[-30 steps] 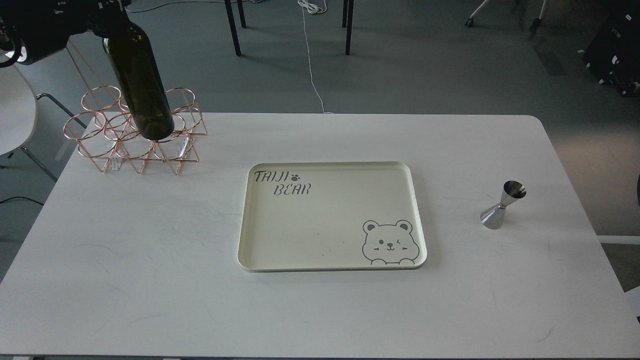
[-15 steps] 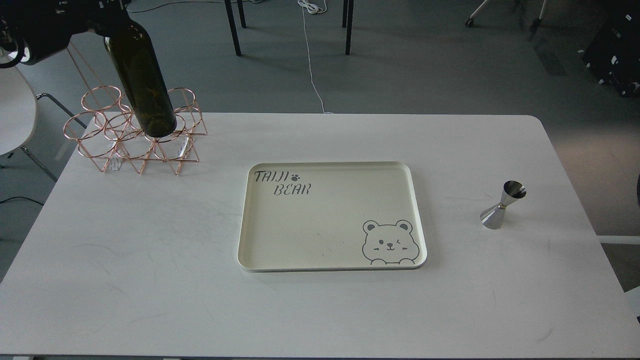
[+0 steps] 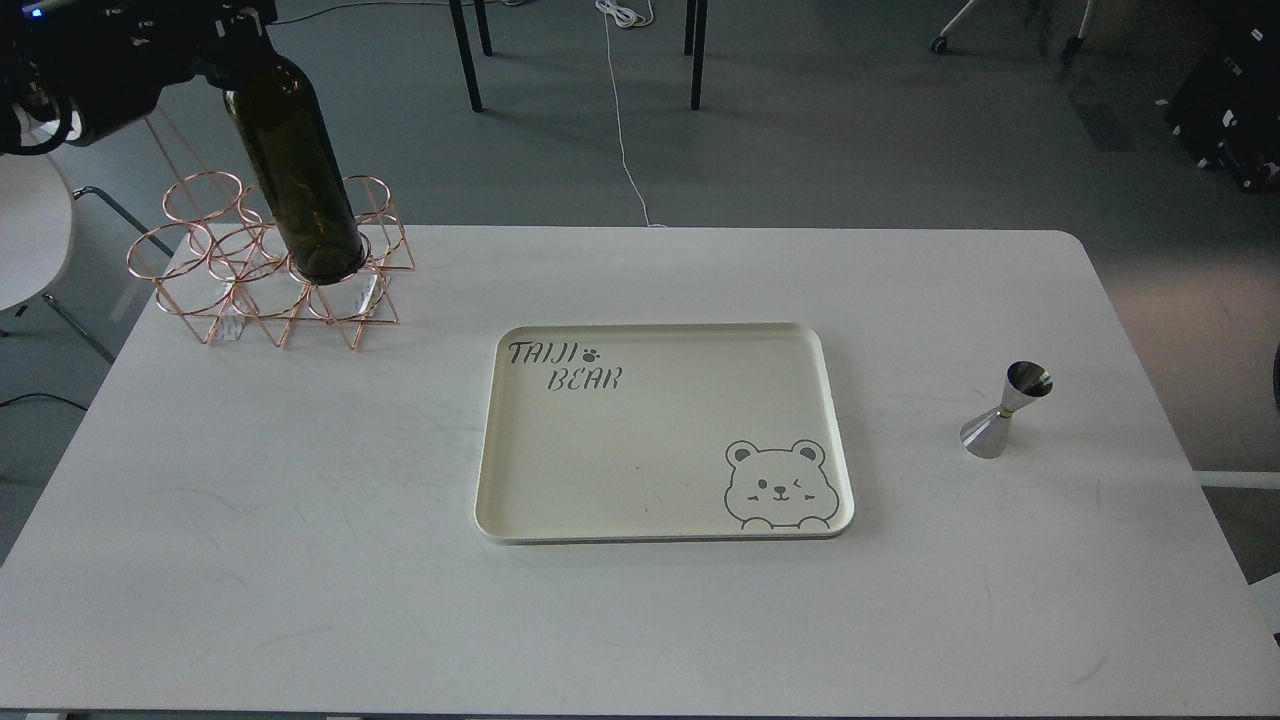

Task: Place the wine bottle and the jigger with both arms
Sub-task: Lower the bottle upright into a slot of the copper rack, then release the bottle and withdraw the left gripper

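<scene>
The dark olive-green wine bottle (image 3: 300, 180) hangs tilted at the far left, its base over the copper wire rack (image 3: 215, 290). My left gripper (image 3: 232, 35) comes in from the top left corner and is shut on the bottle's neck, which it hides. The steel jigger (image 3: 1003, 412) stands upright on the white table (image 3: 300, 520) at the right, with nothing touching it. My right arm and gripper are out of view.
A cream tray (image 3: 660, 332) with a bear drawing and "TAIJI BEAR" lettering lies flat at the table's middle and holds nothing. A white chair (image 3: 25, 230) is off the table's left side. Chair legs and a cable are on the floor behind.
My left gripper has moved a little to the right with the bottle. The bottle's base has shifted right over the rack. The jigger and tray have not moved.
</scene>
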Robot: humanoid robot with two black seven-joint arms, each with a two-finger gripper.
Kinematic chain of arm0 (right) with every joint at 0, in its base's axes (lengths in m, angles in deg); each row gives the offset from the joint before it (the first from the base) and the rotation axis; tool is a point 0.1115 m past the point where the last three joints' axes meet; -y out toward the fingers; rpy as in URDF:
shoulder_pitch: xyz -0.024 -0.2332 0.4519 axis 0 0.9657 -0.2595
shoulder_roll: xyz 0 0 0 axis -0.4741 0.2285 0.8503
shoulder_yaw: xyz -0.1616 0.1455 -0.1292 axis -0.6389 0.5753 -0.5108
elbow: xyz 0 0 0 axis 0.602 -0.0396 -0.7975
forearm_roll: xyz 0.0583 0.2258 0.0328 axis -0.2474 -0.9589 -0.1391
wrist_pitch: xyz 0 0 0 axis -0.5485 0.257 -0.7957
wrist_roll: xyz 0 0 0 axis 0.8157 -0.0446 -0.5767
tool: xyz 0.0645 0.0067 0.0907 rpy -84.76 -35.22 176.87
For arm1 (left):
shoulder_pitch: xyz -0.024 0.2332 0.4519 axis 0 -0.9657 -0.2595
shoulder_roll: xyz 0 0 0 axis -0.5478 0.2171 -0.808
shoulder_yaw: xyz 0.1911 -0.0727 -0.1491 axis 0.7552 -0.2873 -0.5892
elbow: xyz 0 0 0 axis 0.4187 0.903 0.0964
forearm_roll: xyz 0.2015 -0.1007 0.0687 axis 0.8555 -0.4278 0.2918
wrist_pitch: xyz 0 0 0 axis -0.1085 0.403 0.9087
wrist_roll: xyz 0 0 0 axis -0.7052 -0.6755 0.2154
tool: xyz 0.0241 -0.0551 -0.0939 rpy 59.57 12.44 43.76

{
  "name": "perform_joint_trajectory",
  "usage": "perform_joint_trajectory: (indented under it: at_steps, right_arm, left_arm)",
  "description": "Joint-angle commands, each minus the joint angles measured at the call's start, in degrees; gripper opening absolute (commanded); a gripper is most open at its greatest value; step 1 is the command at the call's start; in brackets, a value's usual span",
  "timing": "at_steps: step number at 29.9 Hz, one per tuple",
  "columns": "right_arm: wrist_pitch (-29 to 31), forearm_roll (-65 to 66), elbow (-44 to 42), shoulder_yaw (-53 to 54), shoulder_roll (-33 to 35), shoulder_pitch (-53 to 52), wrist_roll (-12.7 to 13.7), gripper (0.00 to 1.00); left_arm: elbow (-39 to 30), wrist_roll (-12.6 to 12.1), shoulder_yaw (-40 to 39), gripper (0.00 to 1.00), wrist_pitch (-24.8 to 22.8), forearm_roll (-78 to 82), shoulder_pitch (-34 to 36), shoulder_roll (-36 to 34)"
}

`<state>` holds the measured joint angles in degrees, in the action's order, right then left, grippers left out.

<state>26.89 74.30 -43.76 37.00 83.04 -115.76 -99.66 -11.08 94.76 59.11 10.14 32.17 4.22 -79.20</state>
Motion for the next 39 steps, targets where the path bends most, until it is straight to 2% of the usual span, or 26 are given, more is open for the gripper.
perform_joint_trajectory:
  at_steps: [1,18,25,29,31,34,36,39]
  right_arm:
    - [0.0,0.0,-0.1,0.0,0.1,0.0,0.0,0.97]
    - [0.0,0.0,-0.2,0.0,0.0,0.1,0.0,0.97]
    - [0.0,0.0,-0.2,0.0,0.1,0.1,0.0,0.97]
    - [0.0,0.0,-0.2,0.0,0.1,0.1,0.0,0.97]
    - [0.0,0.0,-0.2,0.0,0.1,0.1,0.0,0.97]
    - [0.0,0.0,-0.2,0.0,0.1,0.1,0.0,0.97]
    - [0.0,0.0,-0.2,0.0,0.1,0.1,0.0,0.97]
    - [0.0,0.0,-0.2,0.0,0.2,0.1,0.0,0.97]
  left_arm:
    - [0.0,0.0,2.1,0.11,0.9,-0.1,0.0,0.0]
    - [0.9,0.2,3.2,0.19,2.0,-2.2,-3.0,1.2]
    - [1.0,-0.1,4.1,0.38,3.1,-2.1,-3.4,1.3]
    - [1.2,-0.1,4.5,0.41,4.2,-2.2,-3.4,1.4]
    - [1.3,-0.1,4.5,0.47,4.3,-2.2,-3.4,1.8]
    - [1.4,-0.2,4.4,0.77,4.4,-2.3,-3.4,2.0]
    - [1.4,-0.2,4.1,0.81,5.0,-2.7,-3.3,2.0]
    - [1.5,0.1,3.5,0.95,7.4,-7.7,-3.2,1.7]
